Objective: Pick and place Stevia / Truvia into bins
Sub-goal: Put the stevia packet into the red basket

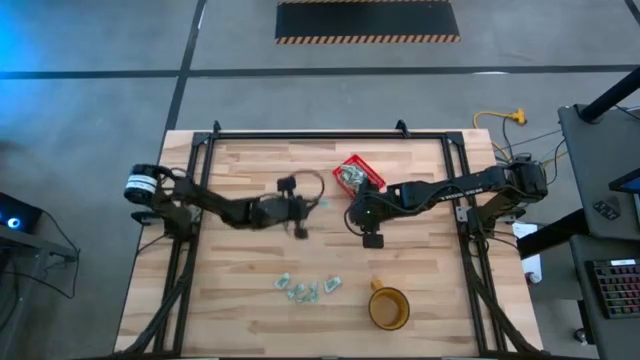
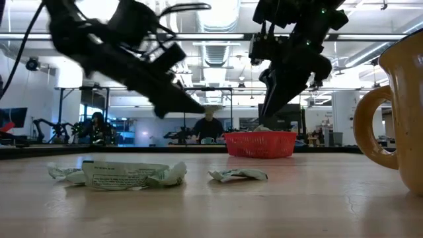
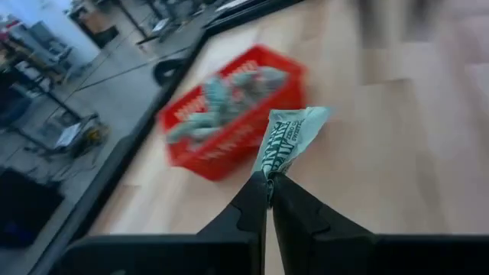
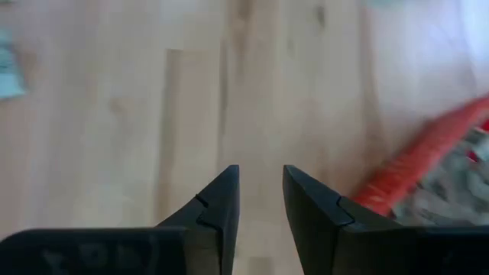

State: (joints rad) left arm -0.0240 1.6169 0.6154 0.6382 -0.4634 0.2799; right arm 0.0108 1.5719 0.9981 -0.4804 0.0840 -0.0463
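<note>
My left gripper hangs above the middle of the table, just left of the red basket, and is shut on one pale green sachet. The basket holds several sachets. My right gripper is open and empty; it hovers over bare wood beside the basket's near side. More sachets lie flat on the table near its near edge. My left gripper pinches the sachet by one end between its two fingertips. The sachet sticks out beyond the fingers, lifted clear of the table, with its free end toward the basket.
An amber-brown cup with a handle stands near the table's near edge, right of the loose sachets. Black frame rails run along the table's left, right and far sides. Bare wood lies between the basket and the loose sachets.
</note>
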